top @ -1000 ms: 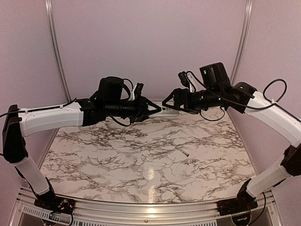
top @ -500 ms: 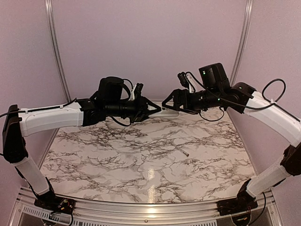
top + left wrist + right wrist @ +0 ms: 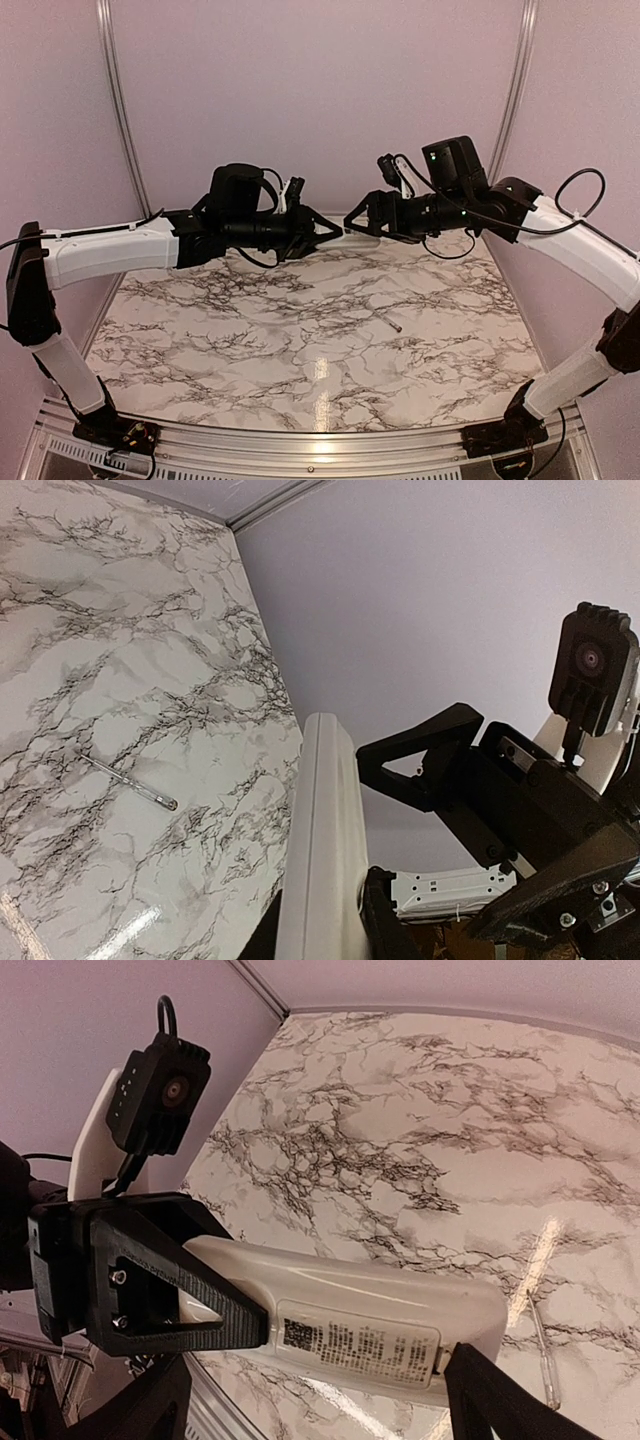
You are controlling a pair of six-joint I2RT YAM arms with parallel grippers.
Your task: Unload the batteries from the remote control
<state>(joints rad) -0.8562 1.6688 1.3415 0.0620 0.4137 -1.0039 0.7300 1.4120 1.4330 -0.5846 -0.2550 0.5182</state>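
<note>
The right arm had barely sunk, its spread end effector straddling the remote control, which the left end effector pinched above the bench; the batteries seemed still inside.

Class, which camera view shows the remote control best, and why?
Right wrist: the remote control lies broadside, its printed label and most of one face plain to see. The left wrist view shows only its narrow edge, running lengthwise. The top view shows only a small pale sliver, far off.
</note>
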